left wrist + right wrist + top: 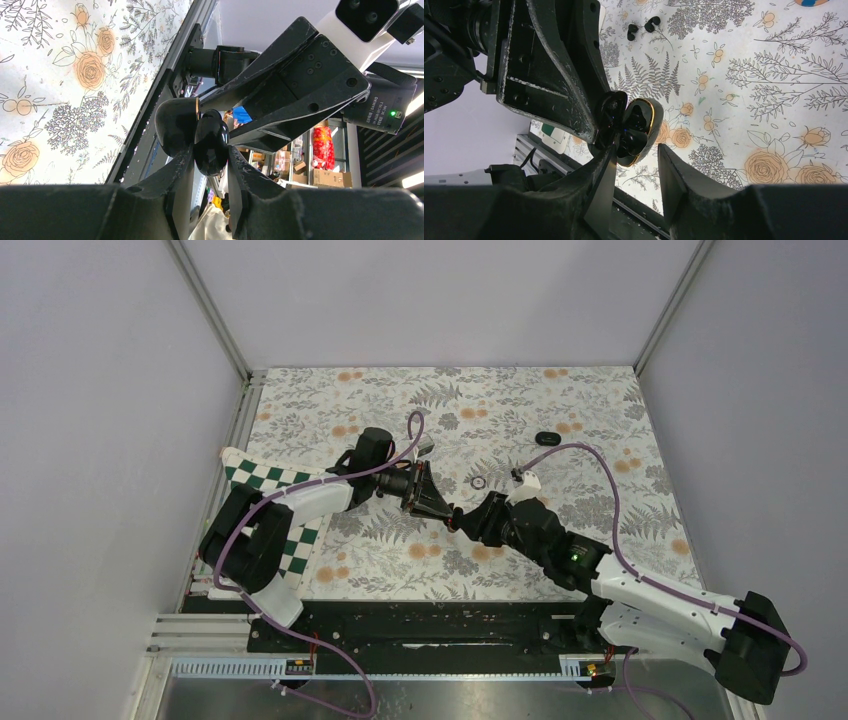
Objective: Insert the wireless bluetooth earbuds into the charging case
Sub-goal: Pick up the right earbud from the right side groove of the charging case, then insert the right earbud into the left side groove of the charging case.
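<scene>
The charging case (212, 142) is glossy black with a gold rim and hangs open above the table. My left gripper (211, 151) is shut on one half of it; the other half (175, 125) sits toward my right gripper. In the right wrist view the open case (638, 127) faces me with dark hollows inside. My right gripper (638, 148) is open, with its left finger against the case and its right finger apart from it. Two tiny black earbuds (631, 33) (653, 23) lie loose on the floral table. In the top view both grippers (446, 508) (470, 520) meet tip to tip mid-table.
A small round disc (478, 482) lies just beyond the grippers. A small black oval thing (547, 438) lies at the back right. A green checked cloth (262, 480) lies under the left arm. Grey walls and metal rails (240, 430) bound the table.
</scene>
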{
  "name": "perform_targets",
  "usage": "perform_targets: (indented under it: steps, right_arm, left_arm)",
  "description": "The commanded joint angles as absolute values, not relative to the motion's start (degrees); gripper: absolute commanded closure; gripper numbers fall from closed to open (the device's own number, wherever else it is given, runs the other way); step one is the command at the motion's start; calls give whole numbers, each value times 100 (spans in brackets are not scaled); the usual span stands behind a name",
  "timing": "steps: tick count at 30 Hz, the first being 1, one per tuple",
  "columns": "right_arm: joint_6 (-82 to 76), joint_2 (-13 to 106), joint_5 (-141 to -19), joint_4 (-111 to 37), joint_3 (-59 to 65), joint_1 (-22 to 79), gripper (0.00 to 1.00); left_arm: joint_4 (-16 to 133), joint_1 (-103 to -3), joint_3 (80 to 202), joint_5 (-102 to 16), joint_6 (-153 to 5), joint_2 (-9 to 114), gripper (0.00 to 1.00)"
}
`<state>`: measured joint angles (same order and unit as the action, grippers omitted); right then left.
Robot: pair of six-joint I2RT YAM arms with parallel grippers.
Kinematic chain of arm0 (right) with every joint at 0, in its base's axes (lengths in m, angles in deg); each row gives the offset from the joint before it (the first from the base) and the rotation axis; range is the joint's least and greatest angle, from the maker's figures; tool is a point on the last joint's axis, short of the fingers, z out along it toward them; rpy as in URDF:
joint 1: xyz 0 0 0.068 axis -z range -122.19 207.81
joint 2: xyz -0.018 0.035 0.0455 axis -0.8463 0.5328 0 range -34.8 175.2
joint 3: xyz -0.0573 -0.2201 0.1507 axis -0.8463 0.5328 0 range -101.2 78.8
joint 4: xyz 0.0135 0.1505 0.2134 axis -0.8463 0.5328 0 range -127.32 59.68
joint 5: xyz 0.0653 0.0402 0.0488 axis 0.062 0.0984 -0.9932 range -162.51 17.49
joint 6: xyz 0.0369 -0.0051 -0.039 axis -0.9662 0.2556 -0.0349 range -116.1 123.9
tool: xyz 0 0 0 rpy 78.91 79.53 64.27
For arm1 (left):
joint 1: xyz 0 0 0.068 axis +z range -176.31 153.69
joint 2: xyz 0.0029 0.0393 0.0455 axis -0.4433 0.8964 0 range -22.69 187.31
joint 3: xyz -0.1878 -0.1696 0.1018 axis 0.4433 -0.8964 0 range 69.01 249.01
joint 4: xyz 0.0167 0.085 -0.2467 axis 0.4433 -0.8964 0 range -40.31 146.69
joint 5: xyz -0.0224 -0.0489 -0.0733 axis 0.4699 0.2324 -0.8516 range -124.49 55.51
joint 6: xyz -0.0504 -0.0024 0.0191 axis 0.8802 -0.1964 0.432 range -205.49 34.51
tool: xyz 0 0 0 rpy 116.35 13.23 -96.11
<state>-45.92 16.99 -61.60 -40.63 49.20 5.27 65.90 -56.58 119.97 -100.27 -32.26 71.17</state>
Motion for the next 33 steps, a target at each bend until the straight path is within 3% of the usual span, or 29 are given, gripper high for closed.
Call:
perform_targets:
  steps: [1,11,23,29,33]
  right_arm:
    - [-4670,1745,-6056,-4378,4916,551,58]
    - [-4629,1822,-6056,-4419,4844,551,68]
    - [-4499,1673,-5969,-4310,4835,552,90]
    - [-3742,1400,-5919,-3799,4572,547,99]
    - [-3041,1161,-6031,-3315,4385,597,100]
  left_arm:
    - [6874,-5653,11990,-10187,-3210,6876,100]
    - [6874,-5655,11965,-10203,-3218,6860,100]
    - [6886,-5650,11957,-10237,-3224,6870,100]
    - [6739,-5647,11959,-10471,-3385,6868,100]
    - [6336,-5651,12070,-10545,-3722,6826,100]
